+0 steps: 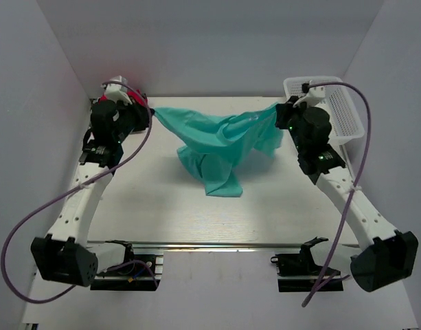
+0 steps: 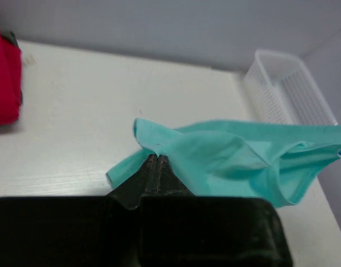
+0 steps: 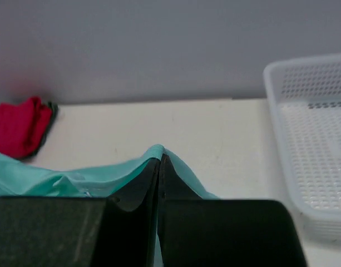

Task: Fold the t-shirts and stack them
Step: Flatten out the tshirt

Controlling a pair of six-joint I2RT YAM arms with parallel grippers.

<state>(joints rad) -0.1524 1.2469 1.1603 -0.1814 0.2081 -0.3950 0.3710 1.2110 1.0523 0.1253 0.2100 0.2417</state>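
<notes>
The teal t-shirt (image 1: 220, 144) hangs stretched between my two grippers above the table, its lower part draping onto the table top. My left gripper (image 1: 150, 113) is shut on its left edge; in the left wrist view the closed fingertips (image 2: 154, 158) pinch the teal cloth (image 2: 226, 156). My right gripper (image 1: 279, 110) is shut on the right edge; in the right wrist view the teal cloth (image 3: 103, 175) folds over the closed tips (image 3: 160, 160). The red t-shirt (image 1: 134, 96) lies folded at the back left corner, mostly hidden behind my left arm; it also shows in the left wrist view (image 2: 4, 83) and the right wrist view (image 3: 20, 127).
A white plastic mesh basket (image 1: 340, 110) stands at the back right, close behind my right gripper; it also shows in the left wrist view (image 2: 287, 89) and the right wrist view (image 3: 315, 133). White walls enclose the table (image 1: 155, 206) on three sides.
</notes>
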